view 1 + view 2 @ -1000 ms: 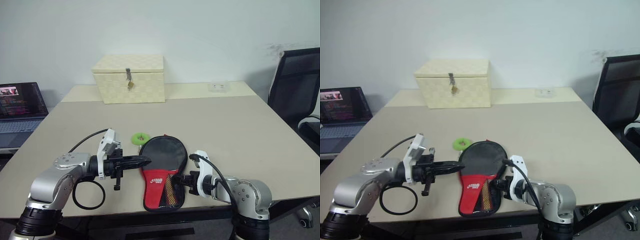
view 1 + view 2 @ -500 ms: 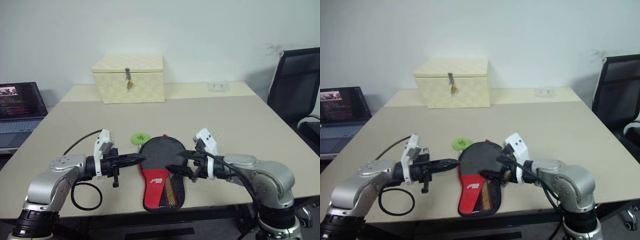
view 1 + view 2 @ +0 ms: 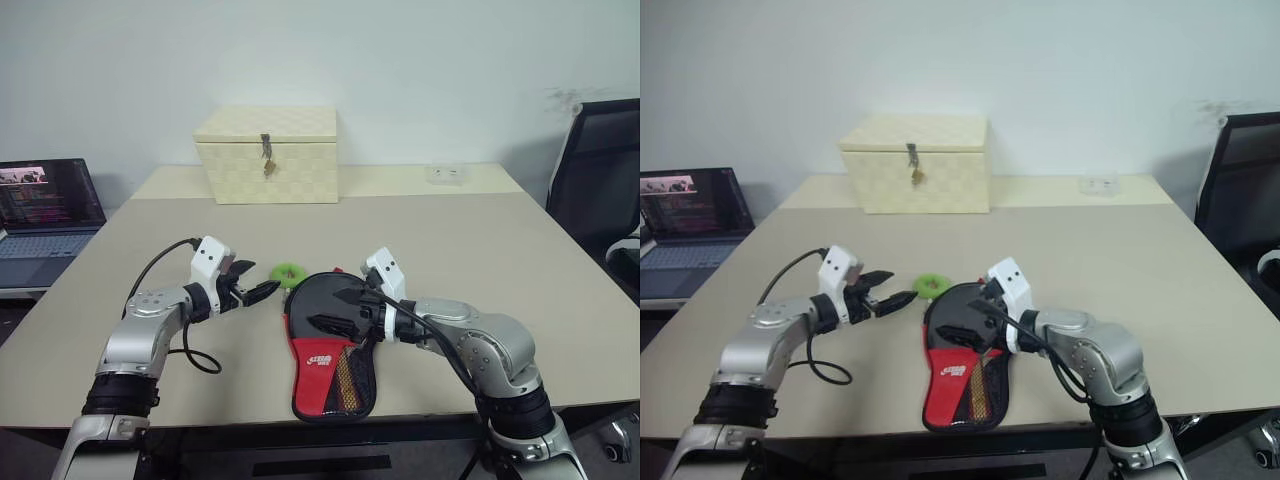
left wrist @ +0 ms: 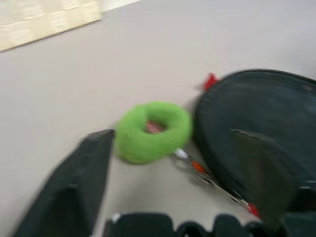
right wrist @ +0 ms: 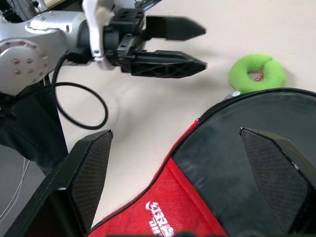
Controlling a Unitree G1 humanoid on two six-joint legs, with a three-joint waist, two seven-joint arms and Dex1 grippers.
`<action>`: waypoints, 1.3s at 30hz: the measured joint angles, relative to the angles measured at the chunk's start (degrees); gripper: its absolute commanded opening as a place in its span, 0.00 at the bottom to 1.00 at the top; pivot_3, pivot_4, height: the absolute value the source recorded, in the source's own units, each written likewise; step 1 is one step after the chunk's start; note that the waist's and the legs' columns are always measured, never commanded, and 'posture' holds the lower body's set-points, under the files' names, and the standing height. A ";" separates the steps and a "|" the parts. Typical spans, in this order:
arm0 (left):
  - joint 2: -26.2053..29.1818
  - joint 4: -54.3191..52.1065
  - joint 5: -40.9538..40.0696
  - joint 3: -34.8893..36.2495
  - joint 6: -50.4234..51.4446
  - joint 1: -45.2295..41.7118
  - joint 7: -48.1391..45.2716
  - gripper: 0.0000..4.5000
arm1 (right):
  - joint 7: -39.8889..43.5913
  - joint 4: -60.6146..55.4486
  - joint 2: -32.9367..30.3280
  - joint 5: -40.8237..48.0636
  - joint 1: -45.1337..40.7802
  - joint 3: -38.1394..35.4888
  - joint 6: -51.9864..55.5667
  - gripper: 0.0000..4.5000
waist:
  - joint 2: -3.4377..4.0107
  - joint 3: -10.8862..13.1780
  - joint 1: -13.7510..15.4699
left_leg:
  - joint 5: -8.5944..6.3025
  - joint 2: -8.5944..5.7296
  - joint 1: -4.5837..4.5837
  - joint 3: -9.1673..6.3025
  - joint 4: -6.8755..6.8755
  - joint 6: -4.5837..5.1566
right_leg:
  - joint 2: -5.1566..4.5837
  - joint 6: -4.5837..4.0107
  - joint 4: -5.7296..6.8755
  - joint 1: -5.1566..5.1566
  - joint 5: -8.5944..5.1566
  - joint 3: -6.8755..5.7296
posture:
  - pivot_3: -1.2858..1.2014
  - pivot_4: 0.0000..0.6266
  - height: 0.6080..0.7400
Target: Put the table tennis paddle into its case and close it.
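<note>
Both pincers are open and stand apart: left pincer [image 3: 262, 290] moving in towards the green zip tag [image 3: 289, 273], right pincer [image 3: 336, 309] lifted above the case [image 3: 330, 350]. Case lies flat near the bench [image 3: 480, 250] front edge, seemingly shut; paddle presumably inside. I judge the task still in progress.

case [image 3: 332, 350] flat on counter [image 3: 480, 250] near front edge, black round end away from robot, red logo/mesh panel toward it. green zip tag [image 3: 289, 273] beside round end. paddle not visible.
</note>
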 measured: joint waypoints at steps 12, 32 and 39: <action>-7.35 40.85 10.09 -4.38 -6.26 -23.16 1.94 0.98 | -2.32 2.63 0.89 -1.43 -0.43 0.70 -0.76 1.00 | -0.02 0.01 0.21 | -0.01 -0.15 -0.04 0.06 0.02 0.01 | 0.03 0.01 -0.04 0.00 0.04 -0.13 | 0.52 0.24 1.00; -11.62 52.16 16.81 -5.40 -12.52 -28.35 1.98 0.01 | -4.52 9.80 2.99 -5.42 -1.65 3.90 -6.41 1.00 | -0.04 -0.01 0.18 | 0.01 -0.16 0.07 0.05 0.10 0.00 | 0.04 0.05 0.21 0.02 0.04 -0.12 | 0.52 0.24 1.00; -11.50 52.12 17.23 -4.83 -13.22 -27.80 2.44 0.01 | -4.02 22.42 5.47 -13.55 -2.34 10.94 -15.29 1.00 | -0.07 -0.05 -0.06 | 0.01 -0.15 0.14 0.12 0.12 0.00 | 0.03 0.03 0.29 0.03 0.05 -0.10 | 0.52 0.24 1.00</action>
